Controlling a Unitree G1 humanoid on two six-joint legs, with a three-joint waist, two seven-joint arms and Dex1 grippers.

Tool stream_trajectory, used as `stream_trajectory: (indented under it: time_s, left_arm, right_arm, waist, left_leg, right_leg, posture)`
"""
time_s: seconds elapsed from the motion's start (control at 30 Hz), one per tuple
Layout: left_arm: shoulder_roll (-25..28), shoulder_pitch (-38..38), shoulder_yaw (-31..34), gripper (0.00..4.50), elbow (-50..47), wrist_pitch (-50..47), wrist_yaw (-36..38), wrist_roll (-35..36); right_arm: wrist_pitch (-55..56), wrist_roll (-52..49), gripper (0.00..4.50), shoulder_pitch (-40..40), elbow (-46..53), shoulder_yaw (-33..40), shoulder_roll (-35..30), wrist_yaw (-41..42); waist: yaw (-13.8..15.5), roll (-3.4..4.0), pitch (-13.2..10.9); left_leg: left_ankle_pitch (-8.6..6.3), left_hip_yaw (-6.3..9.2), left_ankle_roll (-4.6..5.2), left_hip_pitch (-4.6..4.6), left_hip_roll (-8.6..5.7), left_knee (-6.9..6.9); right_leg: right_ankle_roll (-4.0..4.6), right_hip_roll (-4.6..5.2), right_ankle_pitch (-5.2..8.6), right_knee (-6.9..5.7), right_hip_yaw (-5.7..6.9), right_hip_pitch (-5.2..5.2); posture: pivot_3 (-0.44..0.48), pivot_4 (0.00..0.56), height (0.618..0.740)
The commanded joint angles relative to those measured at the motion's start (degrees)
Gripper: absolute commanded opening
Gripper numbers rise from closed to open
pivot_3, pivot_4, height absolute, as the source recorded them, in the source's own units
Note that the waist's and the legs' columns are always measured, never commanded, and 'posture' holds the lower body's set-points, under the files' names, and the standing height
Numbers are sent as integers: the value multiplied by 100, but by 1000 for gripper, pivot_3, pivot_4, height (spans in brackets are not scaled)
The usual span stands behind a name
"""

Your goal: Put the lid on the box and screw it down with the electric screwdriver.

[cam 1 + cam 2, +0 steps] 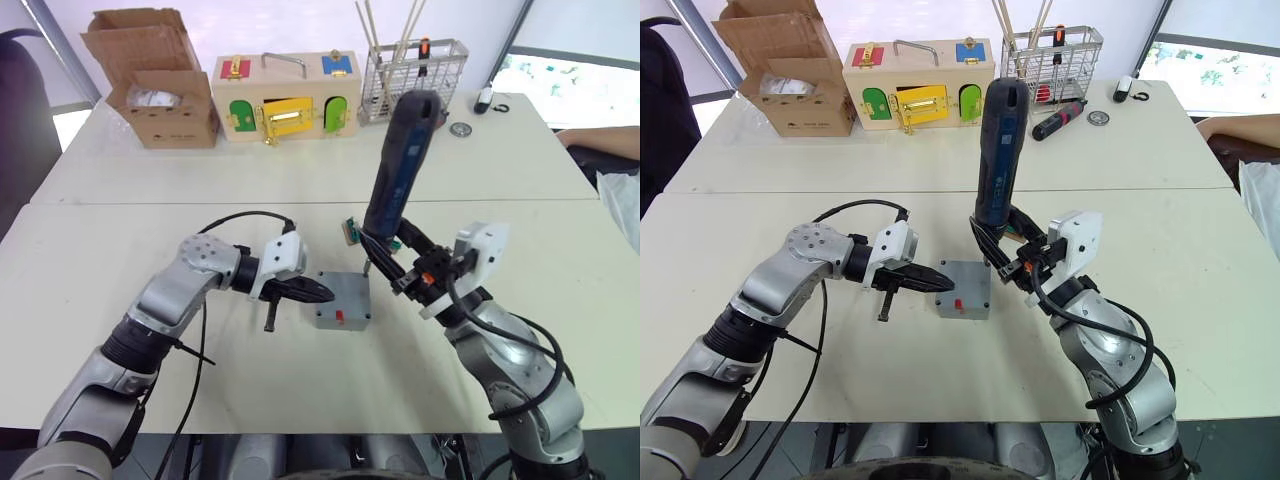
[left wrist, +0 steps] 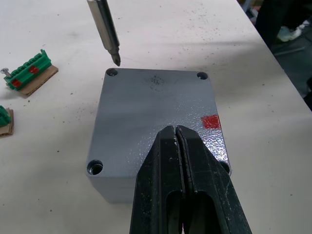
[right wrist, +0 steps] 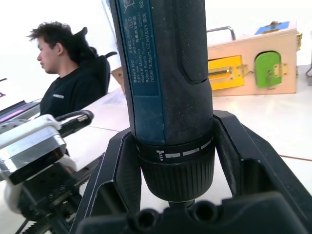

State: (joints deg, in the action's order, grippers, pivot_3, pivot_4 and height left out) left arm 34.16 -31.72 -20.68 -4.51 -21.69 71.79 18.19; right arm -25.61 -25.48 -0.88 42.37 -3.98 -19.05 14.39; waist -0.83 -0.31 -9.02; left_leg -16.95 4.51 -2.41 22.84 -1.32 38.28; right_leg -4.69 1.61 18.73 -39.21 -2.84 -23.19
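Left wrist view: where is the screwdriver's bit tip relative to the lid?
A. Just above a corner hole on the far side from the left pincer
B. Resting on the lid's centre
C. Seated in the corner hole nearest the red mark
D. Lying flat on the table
A: the bit tip hangs just above a far corner hole of the lid, opposite the shut left pincer.

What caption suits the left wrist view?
Closed black left gripper presses the flat grey lid; a thin metal bit nears its corner hole.
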Motion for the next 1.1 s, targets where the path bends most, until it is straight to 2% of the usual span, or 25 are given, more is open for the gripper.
stream_trajectory:
  time_s: [0.03,0.5,0.87,1.1]
  left_arm:
    - [17,75,-138,0,32,-123,15,-168]
    - [38,134,-124,0,-151,-334,-107,-181]
    - [37,95,-112,0,-175,-387,-102,-176]
    - [-15,69,-127,0,-209,-436,-143,-176]
  right_arm:
    - [328,93,1912,7,139,36,95,68]
    - [577,450,1912,-85,-247,-44,365,142]
    - [378,335,1912,-357,-55,92,481,65]
    - [408,382,1912,-161,-56,51,413,151]
  waist:
    - [-3,0,0]
    - [-3,0,0]
    - [-2,0,0]
    - [1,0,0]
  left_leg:
    - [0,0,1,-1,0,0]
    - [-10,0,17,-38,0,-5]
    - [-9,0,17,-38,0,-5]
    - [-10,1,17,-38,0,-4]
  right_leg:
    - [0,0,0,0,0,1]
    - [0,-1,1,3,-1,36]
    - [0,0,1,3,-1,36]
    - [0,0,1,3,0,37]
  posture:
    - [0,150,740]
    - [0,150,740]
    - [0,150,740]
    - [0,150,740]
